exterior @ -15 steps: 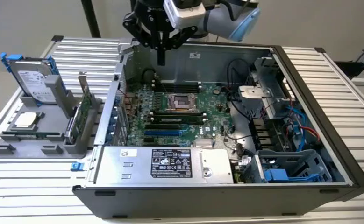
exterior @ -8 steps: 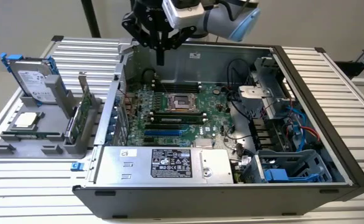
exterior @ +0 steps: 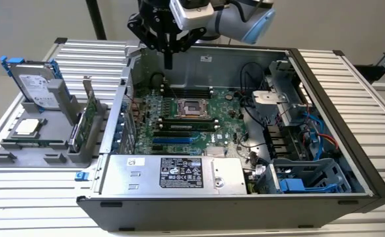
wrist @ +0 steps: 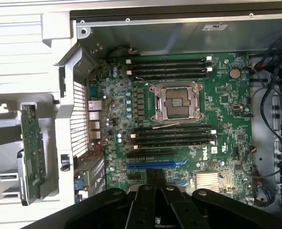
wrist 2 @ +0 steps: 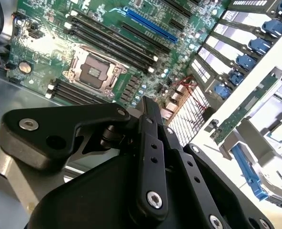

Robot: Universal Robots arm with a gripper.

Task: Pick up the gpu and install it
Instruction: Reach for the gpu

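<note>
Over at the exterior view's left, your gpu [exterior: 81, 126] stands on edge in the gray holder [exterior: 34, 146] on the surface [exterior: 34, 190]; rightward, your gripper [exterior: 169, 63] hangs above the open computer case [exterior: 212, 215], jaws together, gripping nothing.

Black claw [exterior: 168, 64], silver screws [wrist 2: 154, 200], grey-and-blue arm [exterior: 241, 22].

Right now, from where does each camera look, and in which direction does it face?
Exterior view: off the arm, raised, looking down into the open computer case; arm and gripper hang above it.
First wrist view: on the wrist, facing straight down at the motherboard; gripper links in front.
Second wrist view: on the wrist, facing the motherboard at a slant, past the gripper.
All three show the motherboard and the gpu in its grey holder.
</note>
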